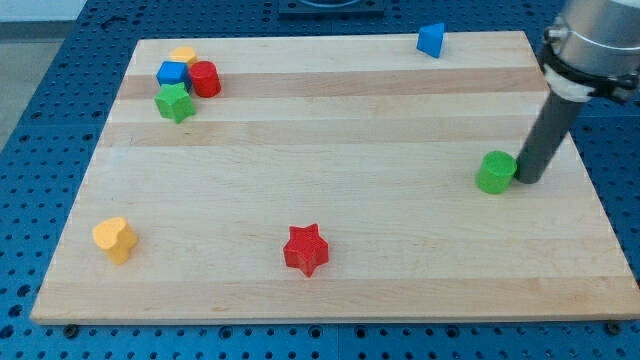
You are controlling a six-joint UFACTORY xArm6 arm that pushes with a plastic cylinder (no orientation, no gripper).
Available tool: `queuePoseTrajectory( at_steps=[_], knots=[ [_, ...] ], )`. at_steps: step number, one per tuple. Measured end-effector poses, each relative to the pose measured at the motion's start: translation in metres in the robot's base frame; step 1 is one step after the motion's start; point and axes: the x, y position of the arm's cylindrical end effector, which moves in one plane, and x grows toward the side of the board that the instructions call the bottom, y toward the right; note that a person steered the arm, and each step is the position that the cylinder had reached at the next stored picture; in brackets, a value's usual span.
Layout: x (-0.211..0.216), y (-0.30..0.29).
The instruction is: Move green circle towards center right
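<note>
The green circle is a short green cylinder standing on the wooden board at the view's right, about mid-height. My tip is on the board just to the right of the green circle, touching or nearly touching its side. The dark rod rises up and to the right from there to the grey arm at the view's top right.
A red star lies at bottom centre and a yellow heart-like block at bottom left. At top left cluster a green star, a blue block, a red cylinder and an orange block. A blue block sits at top edge.
</note>
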Motion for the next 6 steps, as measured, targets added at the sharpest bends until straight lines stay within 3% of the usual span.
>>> queuePoseTrajectory(
  at_steps=[1,2,4,6],
  knots=[
    [0.035,-0.007],
    [0.04,-0.014],
    [-0.003,-0.019],
    [0.026,-0.032]
  ],
)
